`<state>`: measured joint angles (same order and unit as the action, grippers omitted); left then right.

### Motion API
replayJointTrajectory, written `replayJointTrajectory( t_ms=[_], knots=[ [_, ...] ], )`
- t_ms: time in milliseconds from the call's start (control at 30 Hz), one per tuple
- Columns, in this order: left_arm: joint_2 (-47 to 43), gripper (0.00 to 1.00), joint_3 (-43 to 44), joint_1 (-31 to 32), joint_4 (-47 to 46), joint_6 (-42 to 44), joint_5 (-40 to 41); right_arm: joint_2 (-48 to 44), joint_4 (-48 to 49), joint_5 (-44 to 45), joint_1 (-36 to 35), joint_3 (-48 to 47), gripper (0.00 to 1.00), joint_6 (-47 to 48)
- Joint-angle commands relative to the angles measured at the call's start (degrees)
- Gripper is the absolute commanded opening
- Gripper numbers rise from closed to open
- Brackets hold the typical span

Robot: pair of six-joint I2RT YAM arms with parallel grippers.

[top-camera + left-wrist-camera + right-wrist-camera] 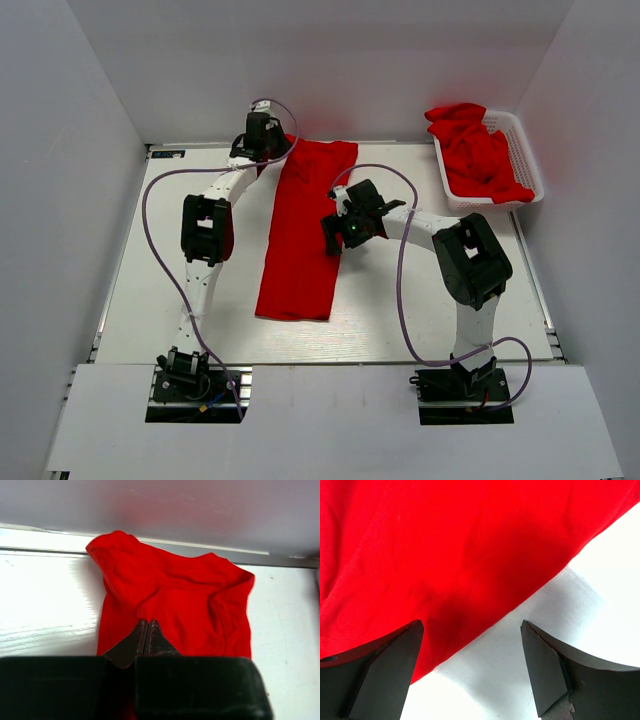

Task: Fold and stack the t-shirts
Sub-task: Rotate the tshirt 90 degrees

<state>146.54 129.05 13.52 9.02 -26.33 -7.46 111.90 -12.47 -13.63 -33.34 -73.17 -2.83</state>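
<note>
A long folded red t-shirt (300,240) lies down the middle of the white table, from the back edge toward me. My left gripper (264,148) is at its far left corner by the back wall. In the left wrist view its jaws (146,621) are shut, and a pucker of the t-shirt (190,595) gathers at the tips. My right gripper (336,234) hovers over the shirt's right edge at mid length. It stands open (471,625), one finger over the t-shirt (460,545) and the other over bare table, with nothing held.
A white lattice basket (528,150) at the back right holds a heap of more red t-shirts (476,150). The back wall stands close behind the left gripper. Side walls close in the table (150,260) on the left and right.
</note>
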Motion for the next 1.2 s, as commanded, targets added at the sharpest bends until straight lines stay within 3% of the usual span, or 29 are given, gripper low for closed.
replayJointTrajectory(
  t_ms=[0,67,133,167,200,300,533,700,900,1000,1167],
  knots=[
    [-2.9,0.08,-1.9,0.2,0.3,0.6,3.8,-1.2,1.1,-0.3,0.0,0.4,0.84,-0.2],
    [-3.7,0.12,-3.3,0.2,0.9,1.3,5.6,-1.3,1.1,-0.5,0.3,0.5,0.84,-0.2],
    [-3.7,0.32,-3.8,0.2,1.4,1.3,7.1,-1.3,1.2,-0.6,0.2,0.6,0.84,-0.1],
    [-3.7,0.44,-3.8,0.2,2.1,1.3,7.1,-1.4,1.0,-0.7,0.2,0.7,0.84,0.0],
    [-2.5,0.78,-2.7,0.2,2.8,1.3,7.1,-1.5,0.9,-0.8,0.2,0.7,0.84,0.1],
    [-1.4,1.00,0.0,0.2,5.7,1.3,8.9,-2.0,0.9,-0.7,0.2,0.8,0.84,0.3],
    [-5.1,1.00,-0.6,-0.3,5.7,2.5,11.0,-4.2,0.4,-0.3,-0.1,0.2,0.87,0.8],
    [-12.1,1.00,-4.7,-0.3,11.4,3.1,9.8,-6.9,-0.2,0.3,-0.1,0.6,0.90,-0.4],
    [-28.1,1.00,-27.4,-0.3,19.4,3.1,11.3,-10.5,-2.1,0.2,-1.4,1.9,0.90,-4.4],
    [-38.8,1.00,-45.0,0.5,23.9,0.5,14.1,-13.7,-2.8,1.9,-2.5,5.8,0.90,-9.6],
    [-57.7,1.00,-68.9,1.0,26.3,-2.9,5.7,-17.4,-7.8,0.2,-7.7,10.5,0.90,-20.3]
  ],
)
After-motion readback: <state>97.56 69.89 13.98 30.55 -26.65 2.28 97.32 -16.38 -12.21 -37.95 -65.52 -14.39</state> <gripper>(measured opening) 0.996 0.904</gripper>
